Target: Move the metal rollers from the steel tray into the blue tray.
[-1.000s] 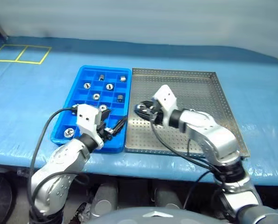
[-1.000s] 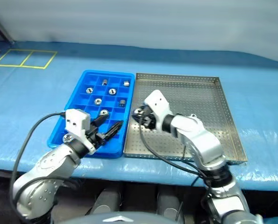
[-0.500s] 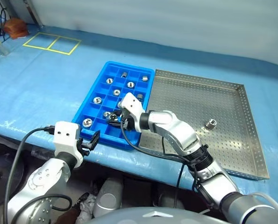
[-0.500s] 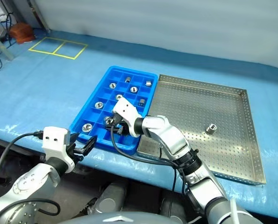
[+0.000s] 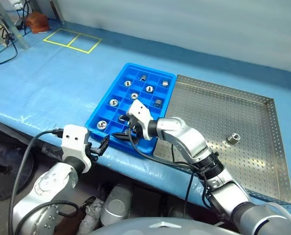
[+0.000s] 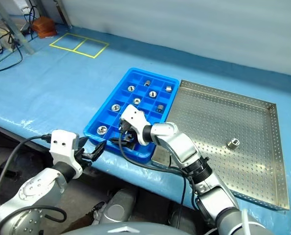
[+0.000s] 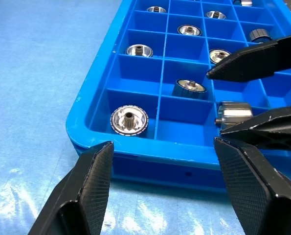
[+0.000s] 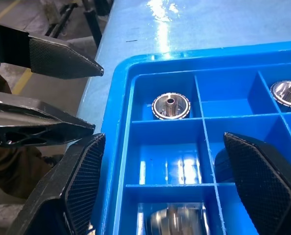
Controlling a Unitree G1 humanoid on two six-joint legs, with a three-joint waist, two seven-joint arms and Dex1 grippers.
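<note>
My left gripper (image 5: 104,143) hangs empty and parted just off the near edge of the blue tray (image 5: 117,91). My right gripper (image 5: 124,132) stands wide over the near row, a roller (image 7: 232,114) lying in the cell beneath it. The one roller left to fetch (image 5: 232,138) sits far to the right in the steel tray (image 5: 262,176), well apart from both, nearer my right arm

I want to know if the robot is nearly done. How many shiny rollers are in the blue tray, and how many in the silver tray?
Rollers in the blue tray: 11
Rollers in the steel tray: 1
Total: 12
</note>
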